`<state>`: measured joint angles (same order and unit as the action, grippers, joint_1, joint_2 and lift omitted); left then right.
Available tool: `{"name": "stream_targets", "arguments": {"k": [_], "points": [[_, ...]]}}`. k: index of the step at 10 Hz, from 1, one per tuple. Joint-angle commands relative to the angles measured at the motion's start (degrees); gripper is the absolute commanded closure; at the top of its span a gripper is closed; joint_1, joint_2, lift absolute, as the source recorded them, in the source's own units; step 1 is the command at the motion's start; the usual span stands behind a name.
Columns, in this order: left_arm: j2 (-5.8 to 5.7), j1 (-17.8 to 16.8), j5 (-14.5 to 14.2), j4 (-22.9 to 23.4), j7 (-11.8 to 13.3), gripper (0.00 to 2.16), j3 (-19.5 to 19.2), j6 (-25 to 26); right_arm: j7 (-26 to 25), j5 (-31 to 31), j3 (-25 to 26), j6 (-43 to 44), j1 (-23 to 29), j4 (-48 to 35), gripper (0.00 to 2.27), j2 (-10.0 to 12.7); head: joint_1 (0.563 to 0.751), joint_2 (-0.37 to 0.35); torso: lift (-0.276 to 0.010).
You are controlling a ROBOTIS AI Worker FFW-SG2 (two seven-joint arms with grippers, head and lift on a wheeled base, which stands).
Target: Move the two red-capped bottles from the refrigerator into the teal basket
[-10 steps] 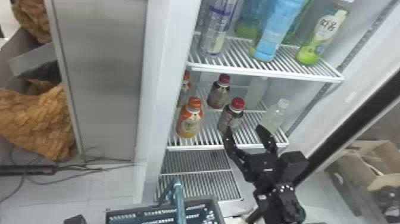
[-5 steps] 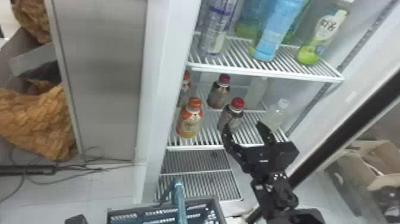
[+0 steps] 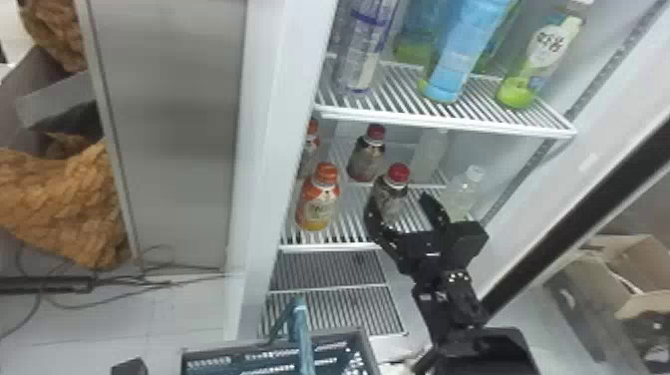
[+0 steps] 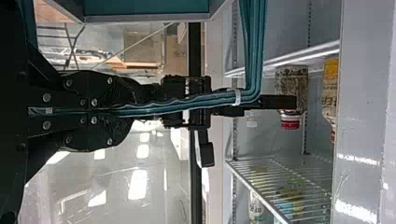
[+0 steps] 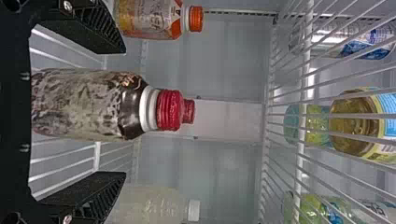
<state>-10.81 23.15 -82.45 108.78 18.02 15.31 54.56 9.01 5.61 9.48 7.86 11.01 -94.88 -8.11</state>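
My right gripper [image 3: 402, 212] is open on the middle refrigerator shelf, its fingers on either side of the front red-capped bottle [image 3: 391, 192]. In the right wrist view that bottle [image 5: 88, 105] stands between the open fingers of the right gripper [image 5: 123, 112], with gaps at both sides. The other red-capped bottle [image 3: 367, 154] stands farther back; its cap [image 5: 189, 111] peeks out behind the front one. The teal basket [image 3: 370, 349] is low in front of the refrigerator, its handle [image 3: 300, 334] raised. In the left wrist view my left gripper [image 4: 88, 111] is shut on nothing.
Orange-capped bottles [image 3: 319, 199] stand left of the red-capped ones, and pale clear bottles [image 3: 463, 192] to the right. Above them, the upper wire shelf [image 3: 448, 124] holds several taller bottles. The refrigerator's left side wall [image 3: 271, 149] borders the opening.
The right gripper has moved slightly left and deeper toward the front red-capped bottle, and its forearm has swung. The basket has barely shifted; the bottles stay in place.
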Motion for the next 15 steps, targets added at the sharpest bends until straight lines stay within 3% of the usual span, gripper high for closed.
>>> {"name": "stream_targets", "arguments": {"k": [1,6,8,10,15], "points": [[0.00,-0.10,-0.04,-0.01,0.00,1.11,0.00,-0.15,0.04,0.21,-0.46,-0.12,-1.59,1.44,0.07,-0.07,0.695,-0.350,-0.228],[0.00,-0.38,-0.27,-0.29,0.00,1.11,0.45,-0.29,0.57,2.38,-2.06,-0.96,-5.39,5.80,0.17,-0.42,0.695,-0.350,-0.228],[-0.09,-0.52,-0.50,-0.43,0.00,1.11,0.68,-0.29,0.66,3.07,-2.06,-1.24,-5.53,5.94,0.51,-0.50,0.695,-0.350,-0.228],[-0.18,-0.80,-0.61,-0.57,0.00,1.11,1.03,-0.43,0.57,3.98,-2.06,-1.24,-5.10,5.94,0.65,-0.50,0.695,-0.350,-0.228],[-0.09,-0.94,-0.73,-0.57,0.00,1.11,1.03,-0.71,0.66,6.50,-1.14,-4.20,-1.17,-2.64,0.69,-0.94,0.695,-0.350,-0.228]]}}
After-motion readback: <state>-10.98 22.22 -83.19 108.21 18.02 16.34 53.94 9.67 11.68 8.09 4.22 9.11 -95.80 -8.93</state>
